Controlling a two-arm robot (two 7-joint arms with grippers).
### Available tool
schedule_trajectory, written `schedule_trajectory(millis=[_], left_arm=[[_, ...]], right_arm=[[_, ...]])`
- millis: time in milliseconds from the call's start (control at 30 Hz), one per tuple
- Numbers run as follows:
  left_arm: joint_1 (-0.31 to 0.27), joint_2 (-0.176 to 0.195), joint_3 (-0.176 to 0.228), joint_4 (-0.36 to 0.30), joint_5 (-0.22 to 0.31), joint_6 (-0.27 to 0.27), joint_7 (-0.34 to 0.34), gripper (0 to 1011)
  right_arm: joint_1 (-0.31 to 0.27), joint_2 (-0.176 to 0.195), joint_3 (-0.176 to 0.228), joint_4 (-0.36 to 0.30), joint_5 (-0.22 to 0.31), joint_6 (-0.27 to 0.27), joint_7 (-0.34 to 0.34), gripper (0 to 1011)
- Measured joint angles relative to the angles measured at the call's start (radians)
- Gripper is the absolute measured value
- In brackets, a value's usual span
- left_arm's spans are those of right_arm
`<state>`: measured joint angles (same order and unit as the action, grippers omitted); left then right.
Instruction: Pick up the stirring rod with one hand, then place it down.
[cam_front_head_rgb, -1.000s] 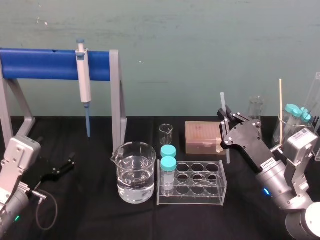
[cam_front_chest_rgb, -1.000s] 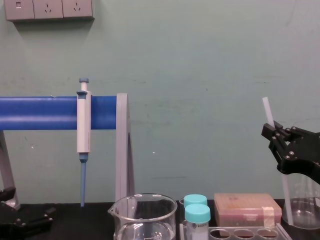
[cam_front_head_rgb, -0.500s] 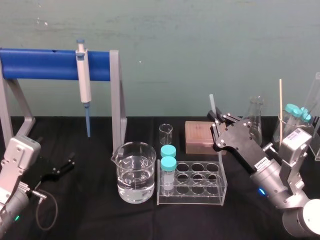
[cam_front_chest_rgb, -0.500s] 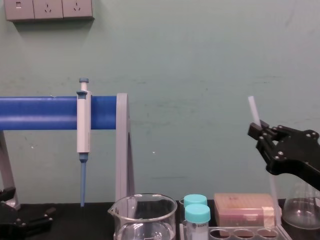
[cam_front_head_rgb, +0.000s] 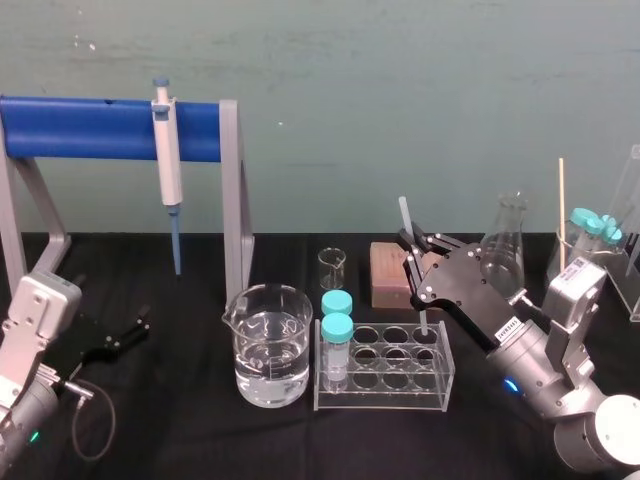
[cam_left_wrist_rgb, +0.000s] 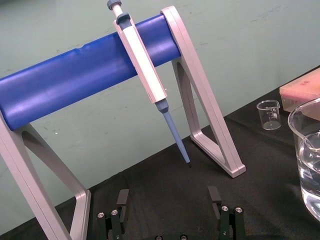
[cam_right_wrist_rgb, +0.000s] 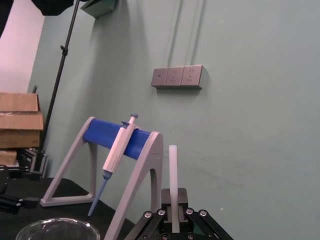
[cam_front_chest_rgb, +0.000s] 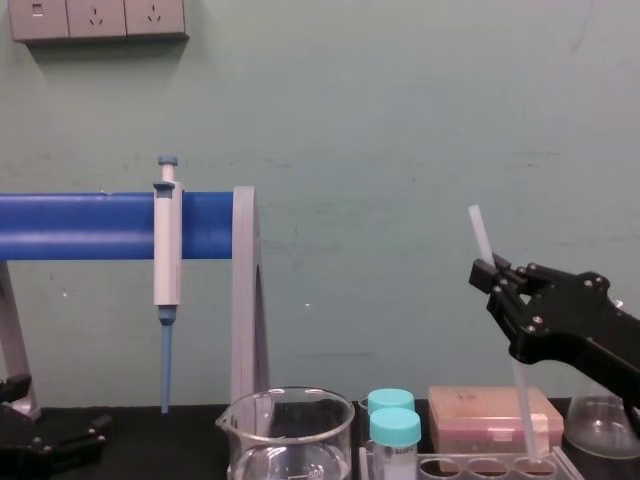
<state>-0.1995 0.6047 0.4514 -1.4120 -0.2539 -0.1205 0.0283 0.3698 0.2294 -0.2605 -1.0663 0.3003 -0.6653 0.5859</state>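
Fingers (cam_front_chest_rgb: 497, 275) of my right gripper (cam_front_head_rgb: 412, 244) clamped on stirring rod (cam_front_head_rgb: 404, 212) | rod near upright, top leaning to my left | lower end over rack (cam_front_head_rgb: 390, 395) back-right hole | left gripper (cam_front_head_rgb: 140, 325) parked far left, fingers apart | likely next: set down

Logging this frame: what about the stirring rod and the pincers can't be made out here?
Stirring rod middle: head and chest views, covered by the right pincer gripping it.
Rod's lower tip at the tube rack: head and chest views, too faint to tell whether it touches or enters a well.
Left pincer, parked far left: chest view, partly cut by the bottom edge.
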Motion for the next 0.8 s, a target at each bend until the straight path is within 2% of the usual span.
schedule_trajectory(millis=[167, 433, 800], left_arm=[[0.0, 0.0, 0.0, 0.0, 0.0, 0.0, 0.0, 1000], [0.0, 0.0, 0.0, 0.0, 0.0, 0.0, 0.0, 1000], [0.0, 0.0, 0.0, 0.0, 0.0, 0.0, 0.0, 1000]], right_arm=[[0.018, -0.008, 0.002, 0.047, 0.048, 0.008, 0.045, 67], [0.043, -0.02, 0.004, 0.111, 0.089, 0.035, 0.08, 67], [0.061, -0.026, 0.006, 0.156, 0.101, 0.083, 0.083, 67]])
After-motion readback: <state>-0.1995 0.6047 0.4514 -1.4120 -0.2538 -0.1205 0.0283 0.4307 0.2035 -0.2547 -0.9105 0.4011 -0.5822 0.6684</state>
